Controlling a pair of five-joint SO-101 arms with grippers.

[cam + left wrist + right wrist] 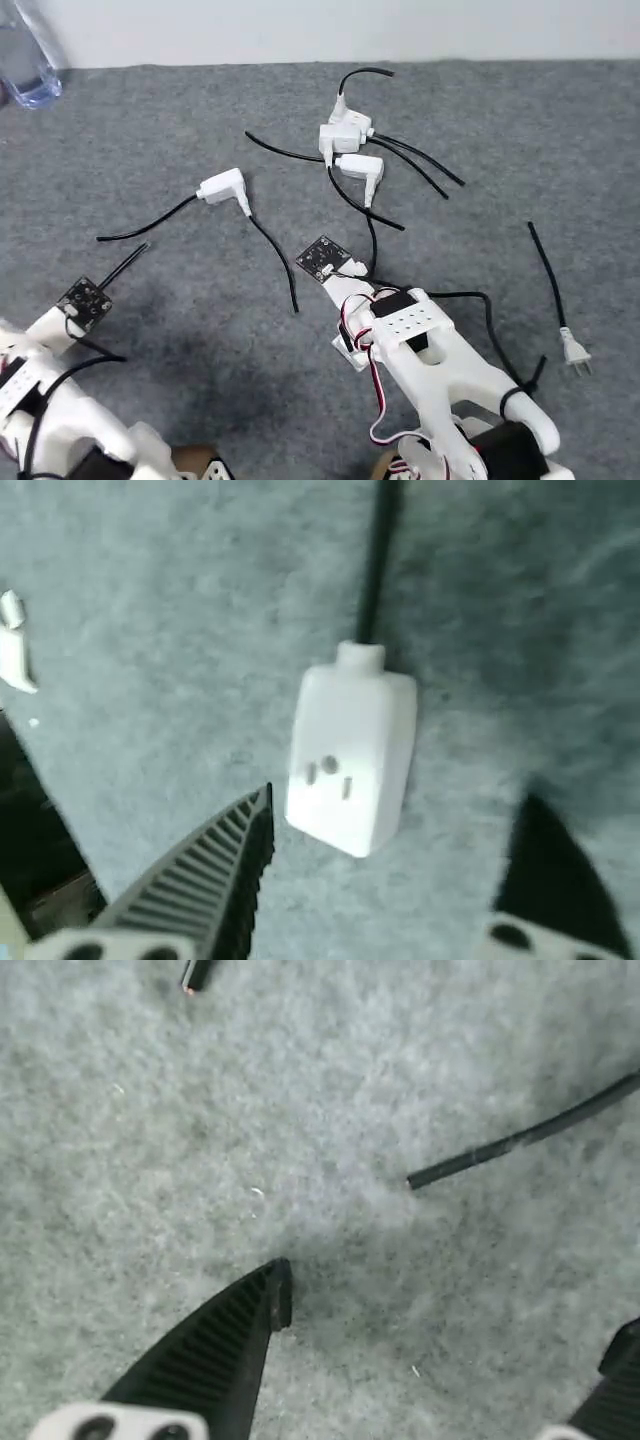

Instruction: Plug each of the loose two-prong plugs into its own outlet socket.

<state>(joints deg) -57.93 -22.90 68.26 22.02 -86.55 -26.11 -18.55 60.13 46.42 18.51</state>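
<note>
In the left wrist view a white outlet socket (350, 760) lies face up on the grey carpet, its black cord (378, 560) running away from it. My left gripper (398, 805) hangs open just above it, one finger on each side. My right gripper (455, 1300) is open over bare carpet, near a cut black cable end (412, 1182). From above, one loose two-prong plug (575, 350) lies at the far right on its black cord. Another white socket (222, 187) sits mid-left, and three more (348, 148) sit together at the back.
Black cords (275, 255) trail across the carpet between the sockets. A second cable end (192, 974) lies farther from the right gripper. A clear bottle (25, 60) stands at the back left corner. A small white piece (12, 650) lies beside the socket under the left gripper.
</note>
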